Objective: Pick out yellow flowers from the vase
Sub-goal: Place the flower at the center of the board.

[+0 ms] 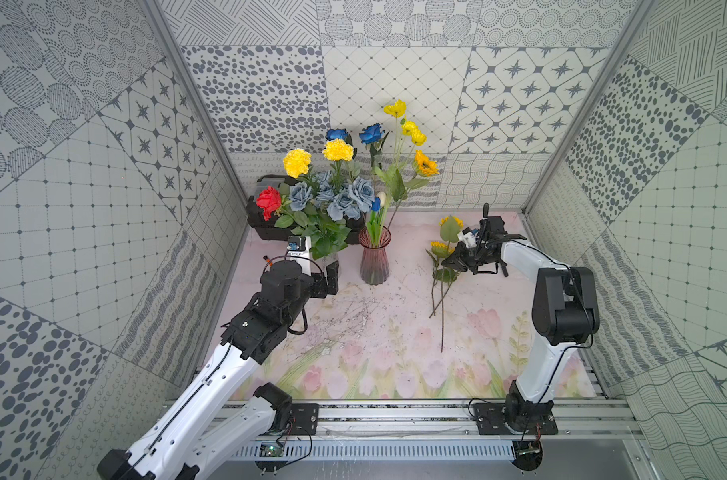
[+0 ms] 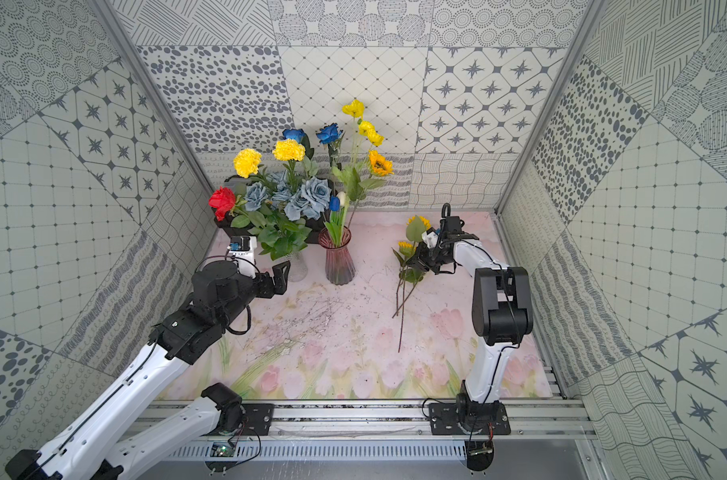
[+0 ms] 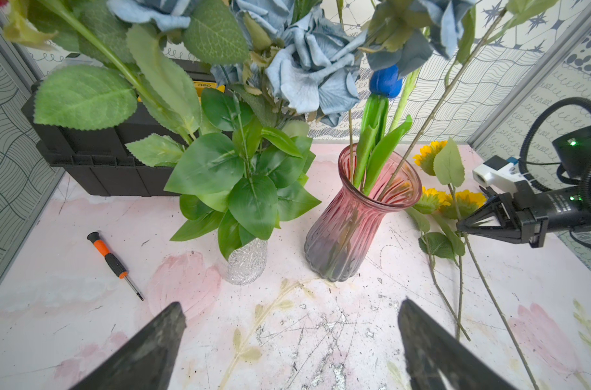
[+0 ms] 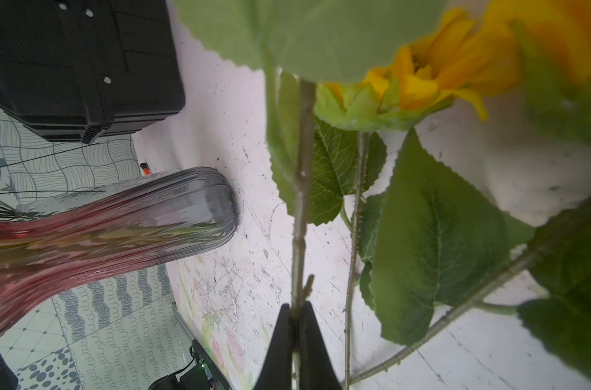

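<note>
Sunflowers (image 1: pixel 442 249) lie on the table (image 1: pixel 353 332) to the right of the pink vase (image 1: pixel 374 266), well apart from it, with their stems crossing. The right gripper (image 4: pixel 296 312) is clamped on one sunflower stem (image 4: pixel 301 202), below a broad leaf. The pink vase holds an upright sunflower (image 1: pixel 426 163), tall poppies (image 1: pixel 395 108) and a blue tulip (image 1: pixel 376 204). The clear vase (image 3: pixel 247 263) stands just to its left. It holds two carnations (image 1: pixel 296 163), grey-blue roses (image 1: pixel 345 199), a red flower (image 1: pixel 268 199) and thick leaves. The left gripper (image 3: pixel 290 305) hangs in front of the two vases — jaws wide apart, holding nothing. A black box (image 3: pixel 95 148) sits behind the clear vase, and a screwdriver (image 3: pixel 113 263) lies beside it.
</note>
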You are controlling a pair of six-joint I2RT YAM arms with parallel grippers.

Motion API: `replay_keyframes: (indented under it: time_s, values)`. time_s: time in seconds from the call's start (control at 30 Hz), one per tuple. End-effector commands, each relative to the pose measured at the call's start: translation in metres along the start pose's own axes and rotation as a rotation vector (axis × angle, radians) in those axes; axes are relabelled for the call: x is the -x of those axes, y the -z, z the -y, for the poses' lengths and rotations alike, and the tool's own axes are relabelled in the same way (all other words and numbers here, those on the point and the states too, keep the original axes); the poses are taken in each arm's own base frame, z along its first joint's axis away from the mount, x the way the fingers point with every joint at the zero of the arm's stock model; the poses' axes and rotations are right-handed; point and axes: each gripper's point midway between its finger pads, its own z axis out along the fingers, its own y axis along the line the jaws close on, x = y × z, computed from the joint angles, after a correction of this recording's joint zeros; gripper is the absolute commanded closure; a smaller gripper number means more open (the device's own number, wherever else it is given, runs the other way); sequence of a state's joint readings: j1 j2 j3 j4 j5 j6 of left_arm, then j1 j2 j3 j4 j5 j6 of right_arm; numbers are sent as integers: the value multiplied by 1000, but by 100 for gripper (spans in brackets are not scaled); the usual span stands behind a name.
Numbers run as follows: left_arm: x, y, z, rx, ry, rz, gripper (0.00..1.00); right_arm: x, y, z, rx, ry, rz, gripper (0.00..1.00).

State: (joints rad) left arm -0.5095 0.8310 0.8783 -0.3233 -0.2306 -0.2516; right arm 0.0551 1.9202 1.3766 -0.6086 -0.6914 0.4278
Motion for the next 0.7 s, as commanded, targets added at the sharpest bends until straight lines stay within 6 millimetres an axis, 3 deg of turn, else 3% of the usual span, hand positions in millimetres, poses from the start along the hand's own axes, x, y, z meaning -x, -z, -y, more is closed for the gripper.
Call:
replay_keyframes:
  time_s: [0.0, 0.33, 0.67]
  values:
    - [11, 1, 6, -33, 22, 36, 2, 7, 0, -2, 7, 26, 6, 100]
    - [17, 13, 2, -31, 30, 81, 2, 1, -4, 11, -48, 27, -13, 99]
    - [10, 1, 4, -33, 33, 51, 2, 6, 3, 8, -67, 42, 0, 54]
